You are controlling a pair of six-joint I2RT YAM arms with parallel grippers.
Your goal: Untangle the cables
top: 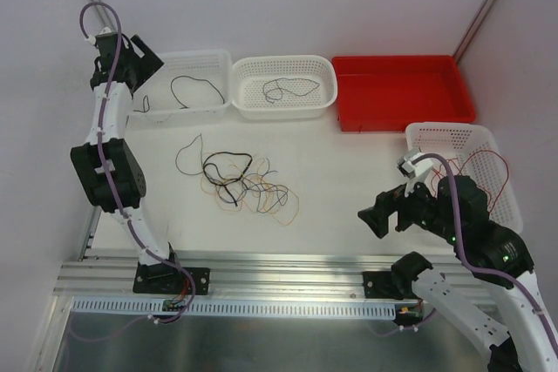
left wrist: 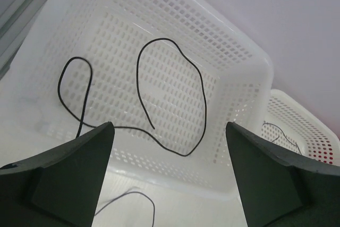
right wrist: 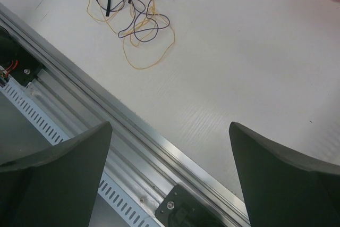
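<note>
A tangle of orange-yellow, black and purple-grey cables (top: 248,185) (right wrist: 133,9) lies on the white table left of centre. A loose black cable (top: 190,156) lies just left of it. My left gripper (top: 146,63) (left wrist: 170,126) hangs open over the near left edge of the left white basket (top: 196,54) (left wrist: 239,94), with nothing between its fingers. One black cable (top: 193,89) (left wrist: 170,94) lies loose on that basket's floor. At the near right my right gripper (top: 379,215) (right wrist: 170,126) stands open and empty above the table's front edge, a short way right of the tangle.
The middle white basket (top: 283,62) (left wrist: 303,115) holds a thin dark cable (top: 288,89). A red tray (top: 401,102) sits at the back right. The right white basket (top: 445,128) holds a red cable (top: 484,172). An aluminium rail (top: 279,272) (right wrist: 106,110) runs along the front.
</note>
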